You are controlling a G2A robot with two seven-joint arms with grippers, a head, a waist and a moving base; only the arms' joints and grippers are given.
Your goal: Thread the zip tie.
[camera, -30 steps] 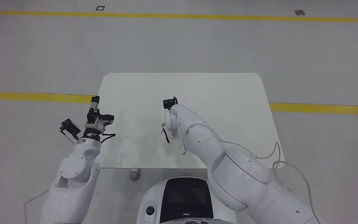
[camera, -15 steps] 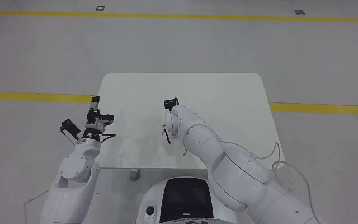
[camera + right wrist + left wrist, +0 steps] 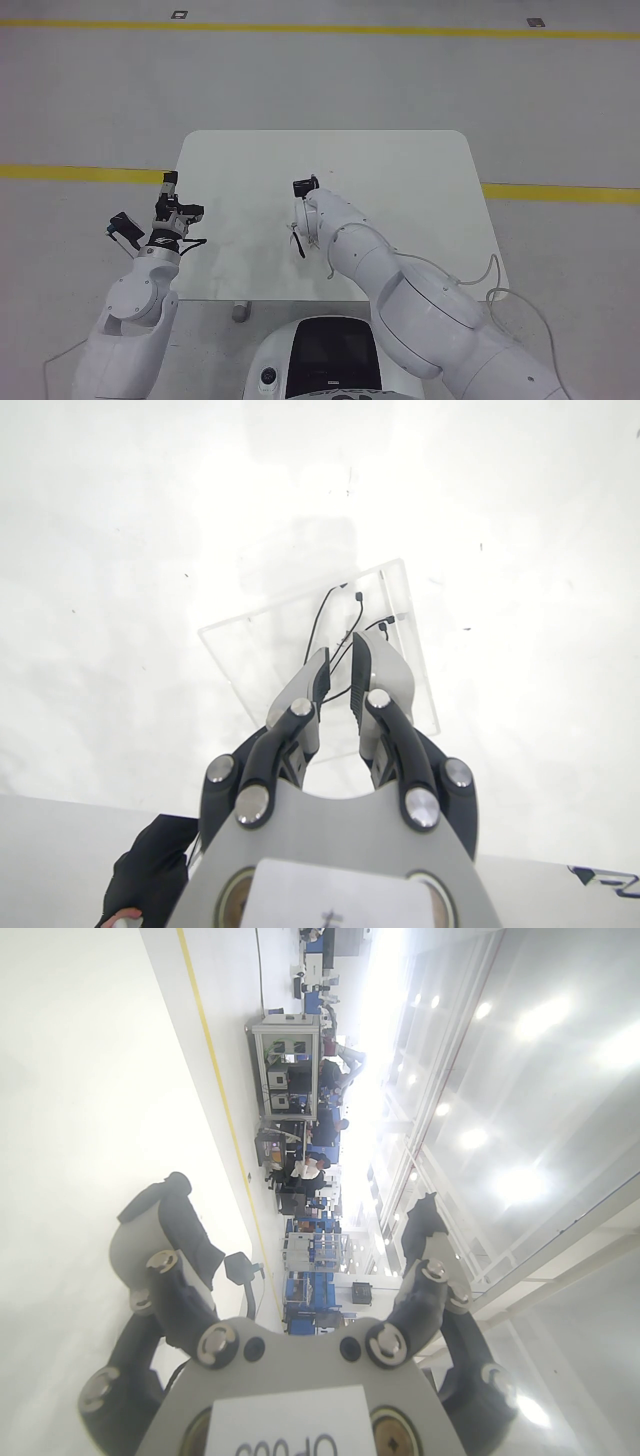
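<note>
Several thin black zip ties (image 3: 321, 616) lie loose in a clear flat tray (image 3: 260, 650) on the white table (image 3: 400, 180). My right gripper (image 3: 341, 643) hangs just above the tray, pointing down at the ties. Its fingers (image 3: 320, 675) stand a narrow gap apart, and one tie's strand shows through that gap on the tray below. In the top view the right arm's wrist (image 3: 305, 208) is over the table's middle. My left gripper (image 3: 300, 1195) is open and holds nothing. It stays at the table's left edge (image 3: 172, 196), pointing away across the room.
The tray sits near the table's front half, beneath the right arm. A small grey cylinder (image 3: 240, 312) lies just off the table's front edge. Bare tabletop stretches to the right and toward the far edge.
</note>
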